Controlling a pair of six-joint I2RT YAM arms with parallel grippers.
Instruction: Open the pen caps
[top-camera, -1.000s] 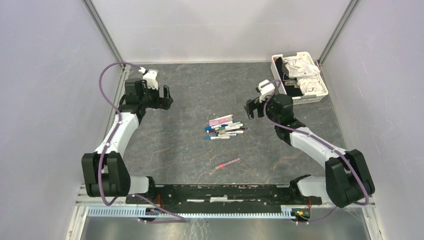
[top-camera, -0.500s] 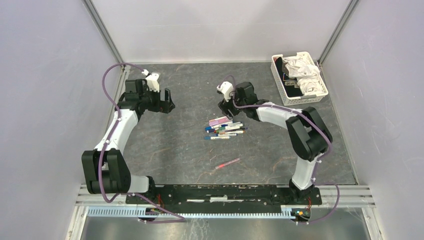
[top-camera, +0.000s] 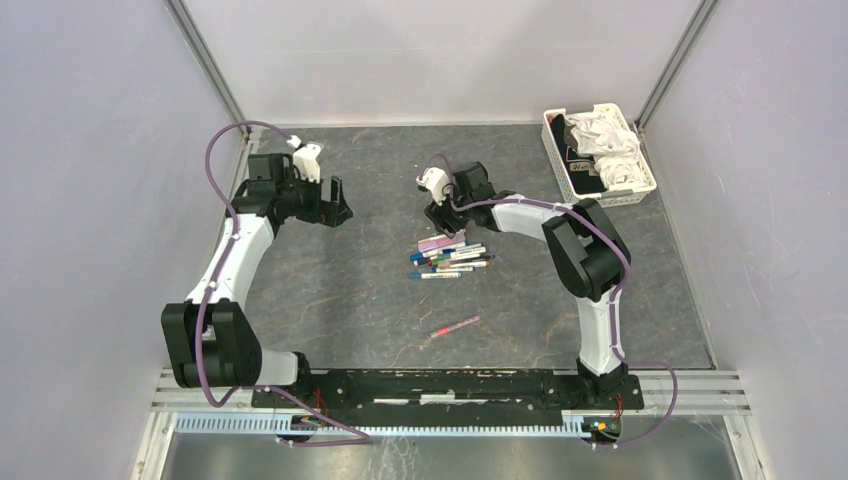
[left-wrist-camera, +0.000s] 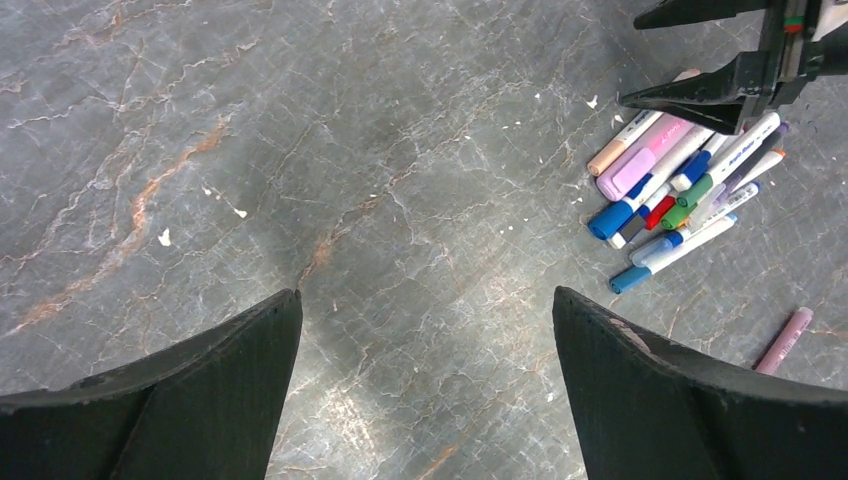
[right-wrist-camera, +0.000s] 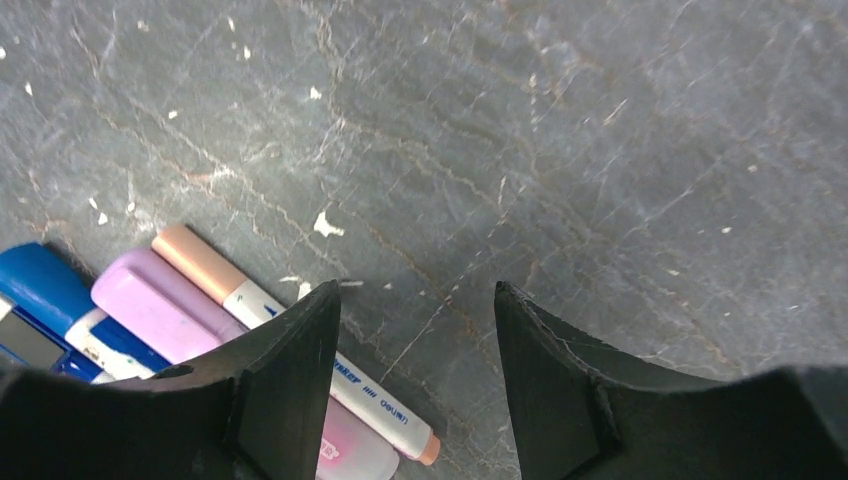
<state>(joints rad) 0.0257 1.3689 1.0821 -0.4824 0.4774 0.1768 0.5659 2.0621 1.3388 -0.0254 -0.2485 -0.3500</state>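
Note:
A pile of capped pens (top-camera: 448, 256) lies mid-table. Its pen caps show in the left wrist view: blue (left-wrist-camera: 610, 220), red (left-wrist-camera: 660, 212), green (left-wrist-camera: 690, 195), peach (left-wrist-camera: 606, 158). A lone pink pen (top-camera: 455, 326) lies nearer the arms. My right gripper (top-camera: 437, 215) hangs low over the pile's far end, open, holding nothing. In its own view (right-wrist-camera: 415, 290) a white pen with a peach cap (right-wrist-camera: 200, 260) runs under the left finger (right-wrist-camera: 290, 360), beside a purple highlighter (right-wrist-camera: 160, 310). My left gripper (top-camera: 335, 205) is wide open over bare table (left-wrist-camera: 426, 292), left of the pile.
A white slotted basket (top-camera: 647, 168) with white cloths and dark items stands at the back right corner. Grey walls enclose the table on three sides. The black rail (top-camera: 450, 385) carrying the arm bases runs along the near edge.
The right arm has swung left from beside the basket to the far end of the pen pile, and its jaws have narrowed. The left gripper edged slightly toward the near edge.

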